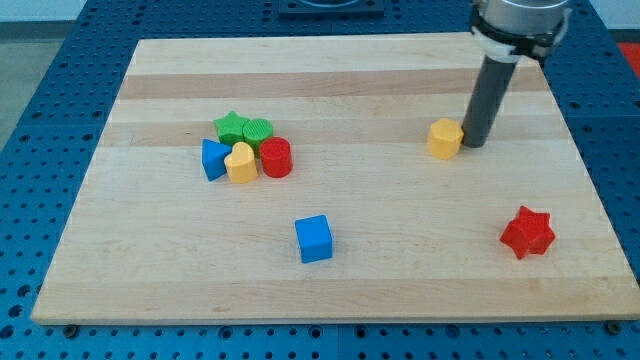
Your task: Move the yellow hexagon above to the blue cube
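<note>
My tip (472, 144), a bare rod grasping nothing, stands against the yellow hexagon (446, 138) on its right in the view; the blue cube (313, 239) lies well apart on the tabletop (350, 80).

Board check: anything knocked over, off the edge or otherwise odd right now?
Nothing stands out. Every block sits flat on the wooden board. My tip is beside the yellow hexagon, on its right in the view; the blue cube stands alone.

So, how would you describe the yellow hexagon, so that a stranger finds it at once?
Look at the wooden board, upper right part, where my tip comes down. The yellow hexagon sits alone just left of it. The other yellow block is packed in the cluster at the view's left.
</note>
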`<move>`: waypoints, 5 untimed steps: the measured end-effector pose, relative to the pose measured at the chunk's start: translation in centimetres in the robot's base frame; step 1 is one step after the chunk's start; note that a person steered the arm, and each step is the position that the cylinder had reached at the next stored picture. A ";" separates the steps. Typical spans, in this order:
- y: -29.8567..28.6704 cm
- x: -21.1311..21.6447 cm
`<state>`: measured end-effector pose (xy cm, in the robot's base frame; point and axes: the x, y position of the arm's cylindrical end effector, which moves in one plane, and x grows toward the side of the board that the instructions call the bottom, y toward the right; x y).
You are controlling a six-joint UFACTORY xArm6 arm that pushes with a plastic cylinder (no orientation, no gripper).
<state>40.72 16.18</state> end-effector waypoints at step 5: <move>-12.3 0.6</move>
<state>41.32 3.83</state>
